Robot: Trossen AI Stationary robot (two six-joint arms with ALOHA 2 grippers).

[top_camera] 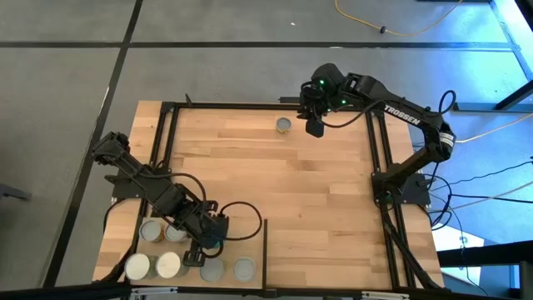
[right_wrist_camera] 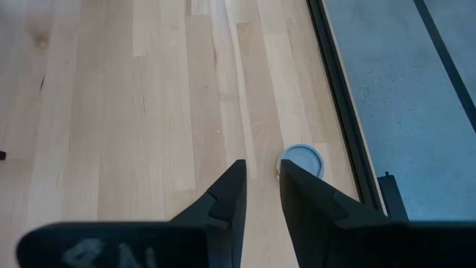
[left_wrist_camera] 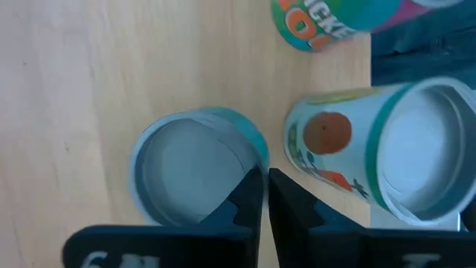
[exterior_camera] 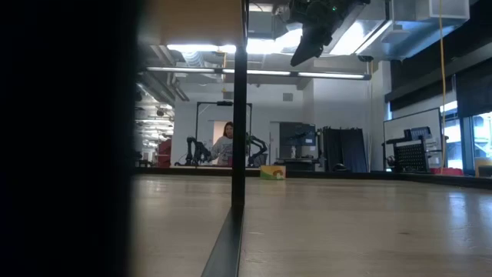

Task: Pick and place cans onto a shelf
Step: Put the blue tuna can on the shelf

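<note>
The left gripper (left_wrist_camera: 265, 195), fingers nearly together, hangs over a can (left_wrist_camera: 195, 165) on the shelf (left_wrist_camera: 67, 97). The right gripper (right_wrist_camera: 262, 190), slightly apart, hovers near a lone can (right_wrist_camera: 302, 159).

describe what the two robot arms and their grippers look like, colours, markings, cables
Both arms are dark, near-black, jointed links. The right arm carries white TROSSEN lettering and small green lights near its wrist; black cables trail from its base. The left arm has a black cable looping off its wrist. The left gripper and right gripper each have two dark, wedge-shaped fingers tapering to tips.
</note>
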